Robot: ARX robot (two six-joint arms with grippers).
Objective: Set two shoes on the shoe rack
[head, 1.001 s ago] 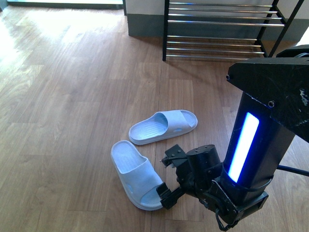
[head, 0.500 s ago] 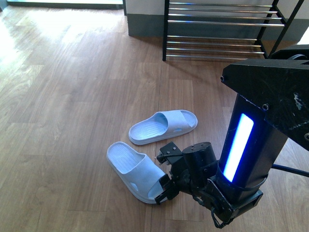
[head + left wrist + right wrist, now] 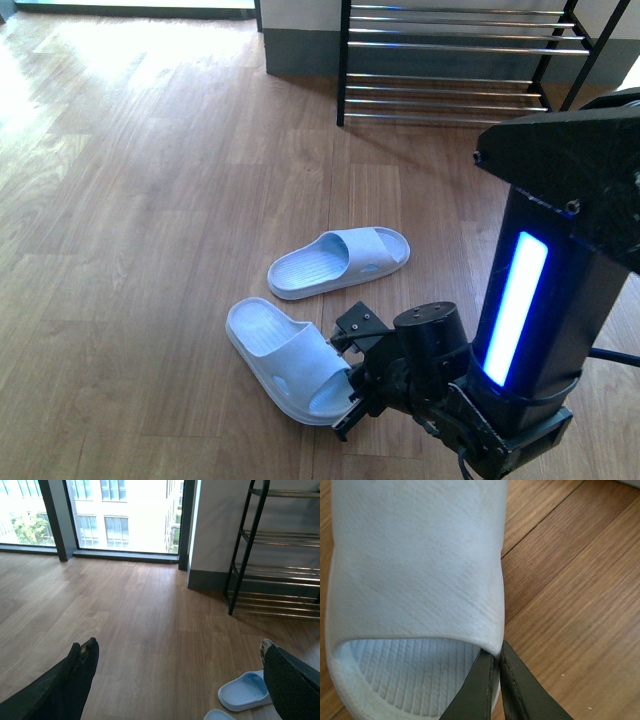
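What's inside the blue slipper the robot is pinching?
Only the ridged footbed of the pale blue rubber slide sandal shows. Its wide strap hides the rest underneath. The right pincer pinches the strap's edge.

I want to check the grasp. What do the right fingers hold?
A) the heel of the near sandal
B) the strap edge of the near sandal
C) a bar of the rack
B: the right wrist view shows the right fingers closed on the near sandal at its strap edge.
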